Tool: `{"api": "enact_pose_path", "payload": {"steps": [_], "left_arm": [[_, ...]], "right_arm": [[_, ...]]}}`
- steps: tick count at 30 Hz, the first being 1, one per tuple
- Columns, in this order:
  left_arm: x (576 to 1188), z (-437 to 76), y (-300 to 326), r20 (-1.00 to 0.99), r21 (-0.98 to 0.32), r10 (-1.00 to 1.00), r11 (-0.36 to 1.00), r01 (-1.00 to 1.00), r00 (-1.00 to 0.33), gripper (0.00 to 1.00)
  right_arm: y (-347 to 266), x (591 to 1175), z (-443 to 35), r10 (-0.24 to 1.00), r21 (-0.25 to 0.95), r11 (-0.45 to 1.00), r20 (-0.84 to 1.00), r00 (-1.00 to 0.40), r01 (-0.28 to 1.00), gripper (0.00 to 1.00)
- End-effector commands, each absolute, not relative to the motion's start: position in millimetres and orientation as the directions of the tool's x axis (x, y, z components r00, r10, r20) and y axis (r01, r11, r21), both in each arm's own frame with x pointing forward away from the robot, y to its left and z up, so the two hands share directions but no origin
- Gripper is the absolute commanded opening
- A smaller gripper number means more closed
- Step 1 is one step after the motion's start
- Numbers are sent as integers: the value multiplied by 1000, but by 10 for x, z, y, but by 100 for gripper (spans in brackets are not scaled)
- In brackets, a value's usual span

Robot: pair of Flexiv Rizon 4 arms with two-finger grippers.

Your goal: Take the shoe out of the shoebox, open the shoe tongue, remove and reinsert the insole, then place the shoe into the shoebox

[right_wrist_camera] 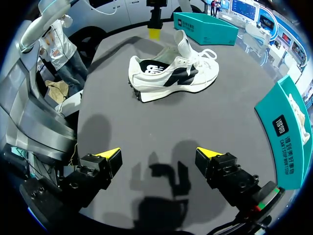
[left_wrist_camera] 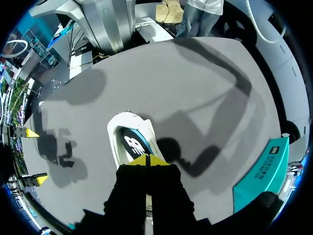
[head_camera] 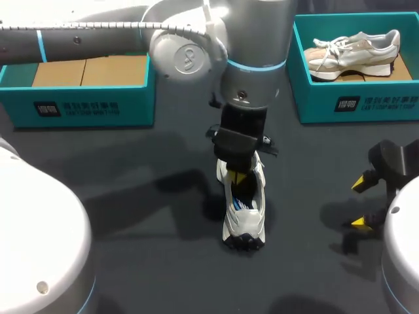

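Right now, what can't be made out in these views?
- Toe of the shoe, head and left wrist views: under the left gripper.
- Whether that gripper holds anything: its own tips cover the contact, and it is too small in the right wrist view.
- Far side of the left box, head view: behind the left arm.

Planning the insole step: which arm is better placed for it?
Probably left: the left fingers are at the shoe opening, over the insole; the right fingers hang open, well apart.
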State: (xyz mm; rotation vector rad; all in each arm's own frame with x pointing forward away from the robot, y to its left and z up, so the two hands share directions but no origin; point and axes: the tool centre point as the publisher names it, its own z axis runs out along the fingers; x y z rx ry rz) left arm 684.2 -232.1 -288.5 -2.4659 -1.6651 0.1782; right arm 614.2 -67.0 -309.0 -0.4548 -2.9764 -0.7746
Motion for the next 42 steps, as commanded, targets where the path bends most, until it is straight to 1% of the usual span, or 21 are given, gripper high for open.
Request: {"api": "enact_pose_path", "payload": {"steps": [1,11,22,42], "left_arm": [[6813,-3021,-2392,14,-187,924,-372,909,381,0],[6746,-3201,-2330,44,-176,913,-392,903,405,0],[6729,-3390,-2249,75,-198,902,-406,892,426,0],[6660,-3661,-2300,98,-229,897,-401,887,431,0]], "right_arm": [[-669,6121,-3083,274,470,834,101,-956,289,100],[-669,6121,-3083,274,470,834,101,-956,289,100],[-669,6121,-3083,274,470,834,101,-956,289,100],[-669,6121,-3083,274,470,834,101,-956,289,100]]}}
